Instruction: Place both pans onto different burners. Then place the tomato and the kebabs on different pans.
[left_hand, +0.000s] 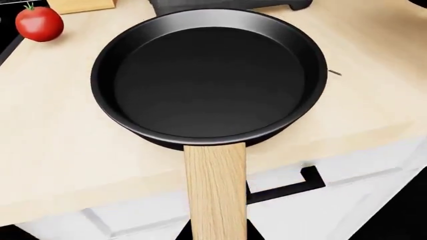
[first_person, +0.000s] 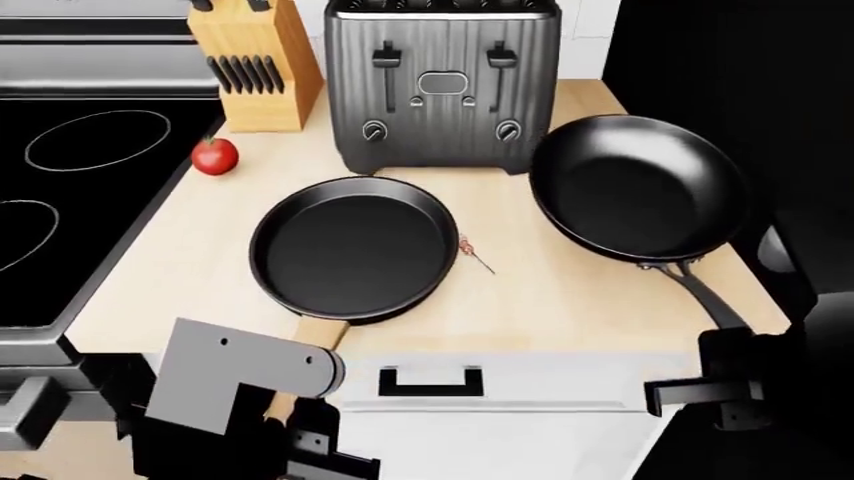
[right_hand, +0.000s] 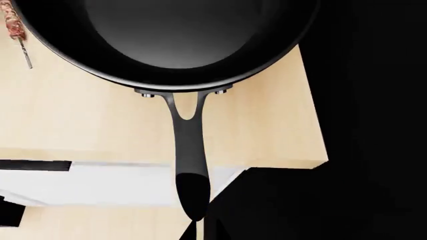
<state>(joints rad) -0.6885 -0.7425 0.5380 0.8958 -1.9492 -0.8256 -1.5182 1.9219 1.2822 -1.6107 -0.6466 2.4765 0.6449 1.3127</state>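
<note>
Resting flat on the pale wooden countertop (first_person: 561, 290), the straight-sided round black frying pan with the light wooden handle (first_person: 354, 248) sits directly in front of the ribbed grey metal toaster (first_person: 442, 80), its handle running out over the counter's near edge toward the left arm's grey housing (first_person: 247, 375). In the left wrist view the handle leads straight toward the camera, and the left gripper's dark fingertips show on both sides of it, closed on it.

The slope-sided round black frying pan with the thin dark metal handle (first_person: 638, 188) lies to the right of the toaster, near the counter's right edge, with its handle pointing past the near edge toward the right arm's dark bracket (first_person: 727, 385). The right wrist view shows the handle's tip close to the camera; the right gripper's dark fingertips show close together at the handle's end.

The thin skewer of small reddish-brown meat chunks (first_person: 474, 250) lies on the counter between the two pans, just beside the wooden-handled pan's rim. The small glossy red tomato (first_person: 214, 156) rests left of the toaster, just in front of the wooden knife block (first_person: 256, 65) and near the counter's left edge. Beyond that edge is the glossy black glass cooktop (first_person: 120, 180), where two thin white burner circles (first_person: 98, 138) are bare. Bare counter lies between the pans' near rims and the near edge.
</note>
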